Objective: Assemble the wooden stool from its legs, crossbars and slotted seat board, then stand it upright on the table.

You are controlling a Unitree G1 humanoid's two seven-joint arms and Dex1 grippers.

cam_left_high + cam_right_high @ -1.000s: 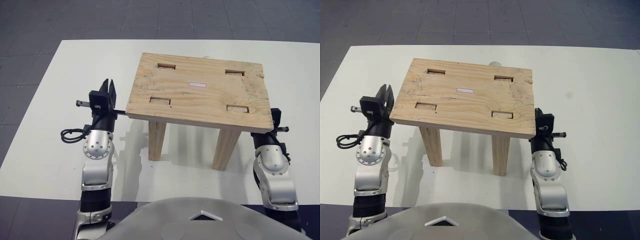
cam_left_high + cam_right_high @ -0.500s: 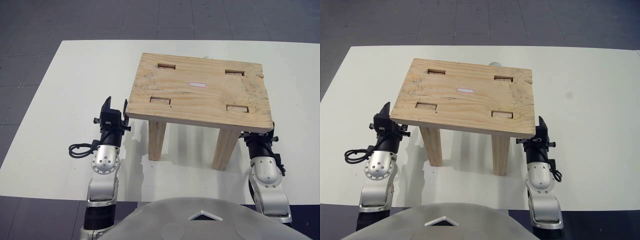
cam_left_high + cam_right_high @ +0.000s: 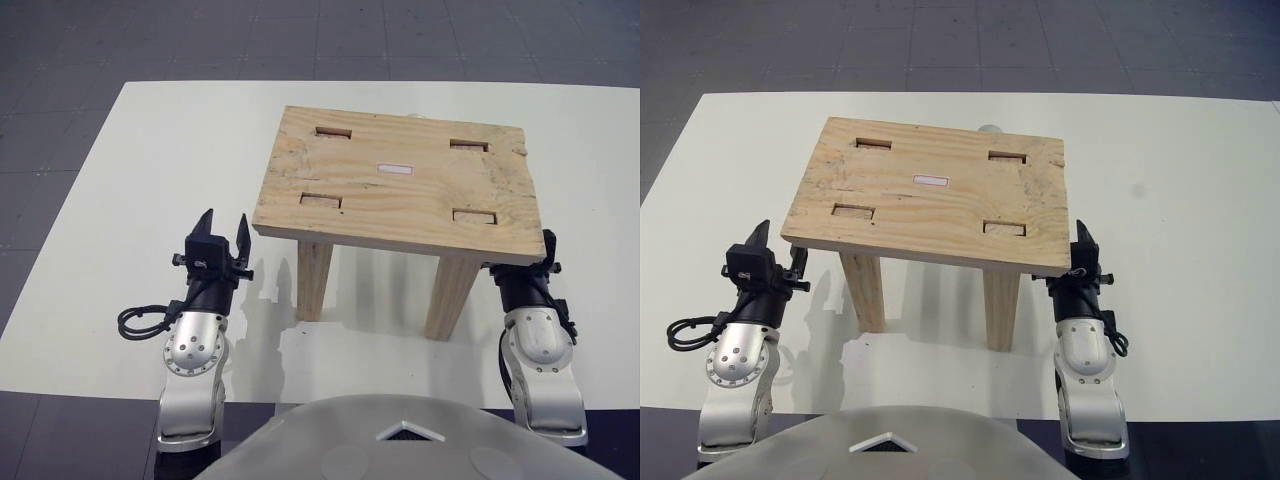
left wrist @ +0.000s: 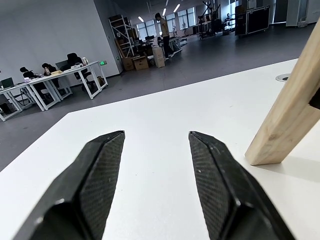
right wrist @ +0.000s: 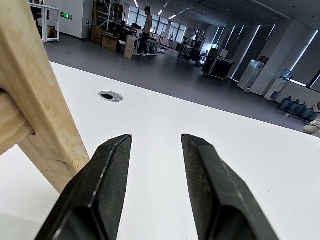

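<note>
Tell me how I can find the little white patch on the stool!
Find the big white table and the wooden stool standing on it. Look at the stool's flat top: the patch sits near the middle, between the four slots. The slots are brown holes near the corners, but the patch is a thin white strip, the only white thing on the wood.

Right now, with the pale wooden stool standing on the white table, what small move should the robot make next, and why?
Probably lower both arms away and stop. The pale wooden stool stands upright on the white table, while the left gripper and right gripper sit open beside it, holding nothing.
</note>
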